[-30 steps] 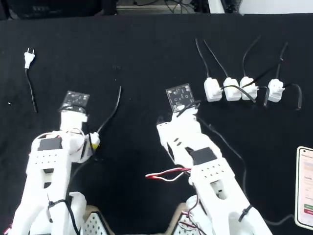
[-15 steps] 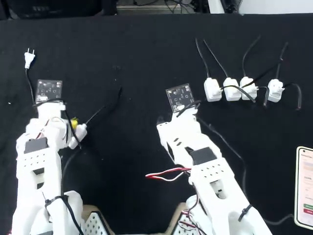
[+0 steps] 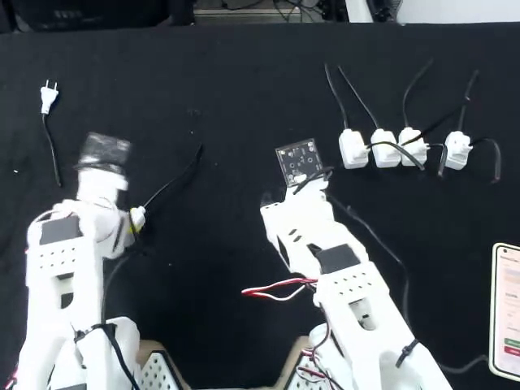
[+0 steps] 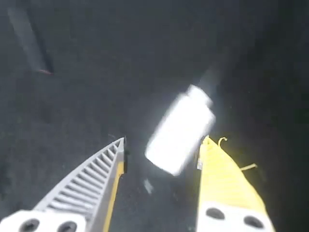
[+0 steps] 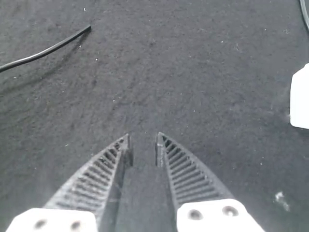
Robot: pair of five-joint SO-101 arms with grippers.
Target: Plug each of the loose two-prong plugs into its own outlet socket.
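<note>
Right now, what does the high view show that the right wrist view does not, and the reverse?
The high view adds the loose plug at the far left, the row of four sockets, the left arm, the right arm and a phone at the edge. The right wrist view adds the right gripper, its fingers slightly apart above the table. Both share the black table, the loose end of a black cord and the nearest socket.

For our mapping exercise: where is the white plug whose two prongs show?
High view: the plug lies at the table's far left, toward the back, beyond the left arm, its black cord trailing forward.
</note>
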